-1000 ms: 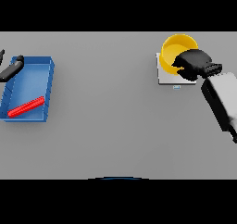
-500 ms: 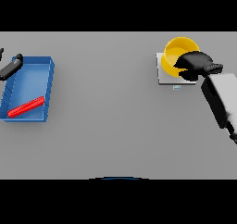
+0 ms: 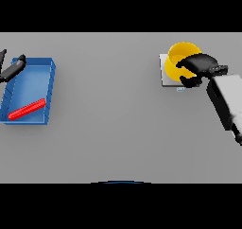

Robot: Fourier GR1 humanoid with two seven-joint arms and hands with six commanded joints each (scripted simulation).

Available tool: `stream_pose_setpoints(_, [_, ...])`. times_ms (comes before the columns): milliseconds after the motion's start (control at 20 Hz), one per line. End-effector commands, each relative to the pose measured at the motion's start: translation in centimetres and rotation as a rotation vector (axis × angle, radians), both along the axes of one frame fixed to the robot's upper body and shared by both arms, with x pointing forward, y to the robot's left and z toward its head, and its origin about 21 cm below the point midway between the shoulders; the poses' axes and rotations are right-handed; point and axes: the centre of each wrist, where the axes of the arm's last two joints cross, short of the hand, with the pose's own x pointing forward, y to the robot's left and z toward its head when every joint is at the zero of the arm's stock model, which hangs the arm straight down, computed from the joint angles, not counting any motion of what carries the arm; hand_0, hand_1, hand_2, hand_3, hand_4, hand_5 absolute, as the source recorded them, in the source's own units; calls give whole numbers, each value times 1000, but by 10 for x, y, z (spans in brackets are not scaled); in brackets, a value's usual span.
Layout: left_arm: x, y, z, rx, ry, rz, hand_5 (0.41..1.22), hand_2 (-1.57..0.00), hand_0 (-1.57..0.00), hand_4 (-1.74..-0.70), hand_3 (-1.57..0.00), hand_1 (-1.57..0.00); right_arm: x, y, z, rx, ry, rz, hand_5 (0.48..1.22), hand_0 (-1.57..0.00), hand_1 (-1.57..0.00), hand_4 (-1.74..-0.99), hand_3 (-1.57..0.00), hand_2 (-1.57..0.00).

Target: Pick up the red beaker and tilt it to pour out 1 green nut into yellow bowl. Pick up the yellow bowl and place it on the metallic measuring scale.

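The yellow bowl (image 3: 178, 57) stands on the metallic measuring scale (image 3: 166, 77) at the far right of the table. My right hand (image 3: 201, 65) reaches in from the right, its fingers and thumb curled round the bowl's near right rim. What is inside the bowl is hidden. The red beaker (image 3: 26, 109) lies on its side in the blue tray (image 3: 33, 76) at the far left. My left hand (image 3: 12, 69) hovers at the tray's far left corner, fingers straight and holding nothing.
The blue tray takes up the table's left edge. The scale and bowl sit near the far right. Grey table (image 3: 108, 110) lies between them.
The bowl and my right hand have sunk slightly toward the scale. The left hand and the beaker have stayed in place.
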Motion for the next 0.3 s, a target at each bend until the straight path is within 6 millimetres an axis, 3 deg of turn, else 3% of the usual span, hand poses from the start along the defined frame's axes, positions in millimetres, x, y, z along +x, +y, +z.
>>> stream_pose_setpoints(0, [-1, 0, 0, 1, 3, -1, 700, 1, 1, -722, 1, 1, 0, -2, 0, -6, 15, -2, 827, -120, -194, -1456, -411, -311])
stream_pose_setpoints(250, [-3, 0, 3, 1, -4, 1, 693, 1, 1, -720, 1, 1, 0, -2, 3, -14, 40, -36, 759, -39, -63, -1410, -272, -103])
